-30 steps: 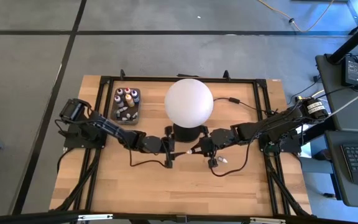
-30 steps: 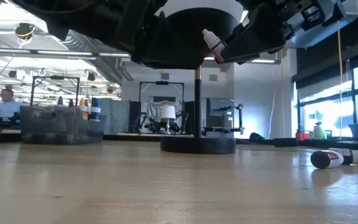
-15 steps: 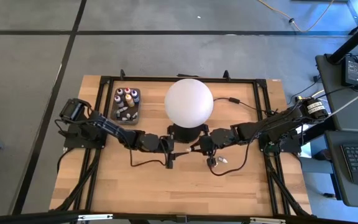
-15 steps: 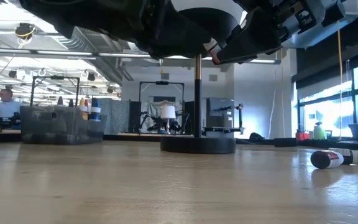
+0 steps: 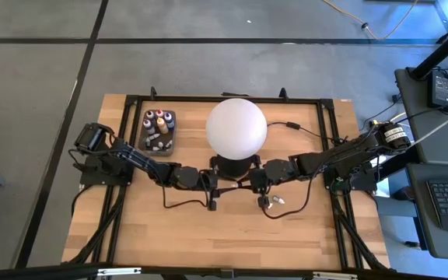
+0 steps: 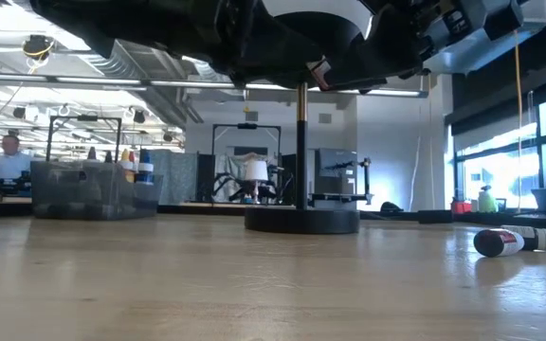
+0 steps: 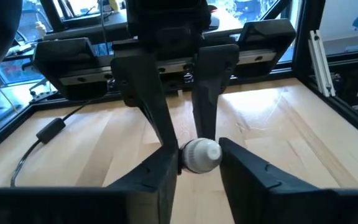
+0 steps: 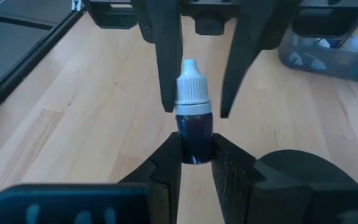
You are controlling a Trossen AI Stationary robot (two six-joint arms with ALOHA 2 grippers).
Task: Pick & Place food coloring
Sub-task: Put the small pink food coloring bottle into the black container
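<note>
Handover underway, by the look of it: right gripper (image 8: 195,155) is clenched on the dark body of a dropper bottle (image 8: 192,127), white cap pointing out toward the left gripper (image 7: 197,163); both meet in mid-air in front of the globe lamp (image 5: 236,128), above the table (image 5: 208,241).

Doing it well, I'd judge: left fingers (image 8: 164,56) stand spread either side of the cap, not yet closed on it; they should bite on the cap or the neck just below, square to the bottle's axis, before the right lets go; closing on the tapered tip alone risks it squirting out; right should only release once the left grip is firm, then back off straight, no twist.

Bottle vs claws: held between the right pads at its lower body, cap end sitting between the left's open fingers; left wrist view shows the cap (image 7: 200,154) right in the gap, close to both fingers, contact unclear.

Elsewhere: tray (image 5: 159,130) w/ several bottles sits at the table's far left, well apart; another bottle (image 5: 274,201) lies on its side on the wood just beside the right arm.
</note>
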